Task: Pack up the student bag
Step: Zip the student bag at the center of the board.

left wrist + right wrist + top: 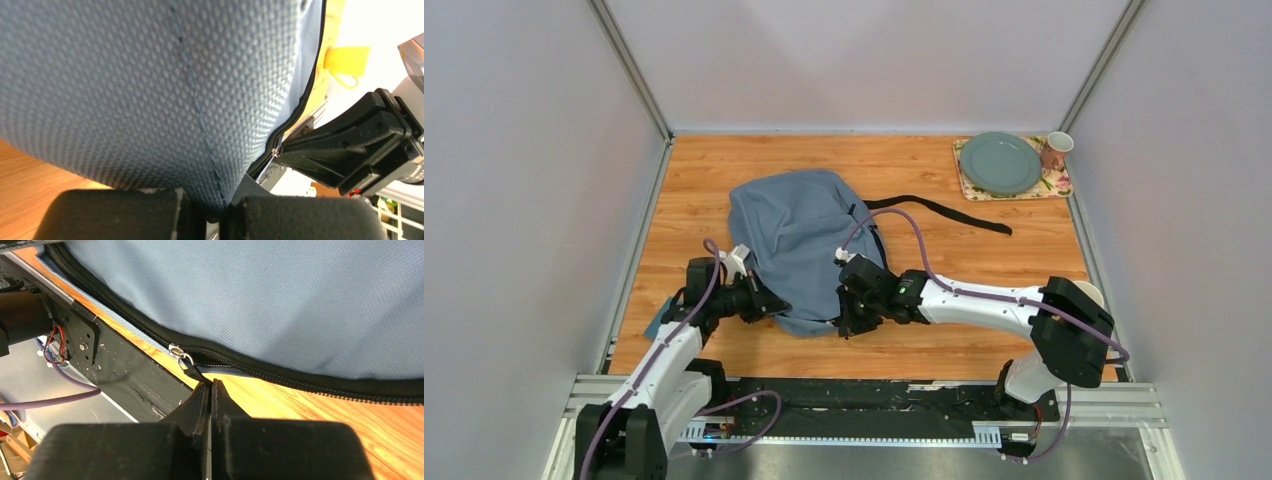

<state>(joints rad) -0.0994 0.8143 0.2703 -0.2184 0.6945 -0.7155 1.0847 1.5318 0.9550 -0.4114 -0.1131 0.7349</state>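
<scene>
The large soft grey-blue fabric backpack (799,235) lies slumped at the middle of the wooden table (704,170), its near edge hanging towards the arms. A black zip (300,380) runs along that edge, with a small metal slider (176,351) on it. A black cloth pull tab (194,374) hangs from the slider.

At the backpack's 5 o'clock, the right gripper (209,390) has its jaws pressed together on the pull tab. The tab's end disappears between the tips, so it looks gripped, though how deep the bite goes is hidden. At 7 o'clock, the left gripper (215,212) is clamped on a fold of the backpack's fabric, which bulges above the fingers.

The step in hand appears to be working the zip, probably to open the main compartment for packing. To do it well, the right arm should draw the tab along the line of the teeth and keep low, not tug up or away, since so small a tab could slip out. The left arm should hold its fold firmly and pull gently the opposite way, keeping the cloth taut so the slider does not bunch it.

A loose black strap (944,212) trails off at 3 o'clock. At 2 o'clock, well apart, a round grey-green plate (1000,163) sits on a floral mat (1062,186) beside a mug (1056,150).
</scene>
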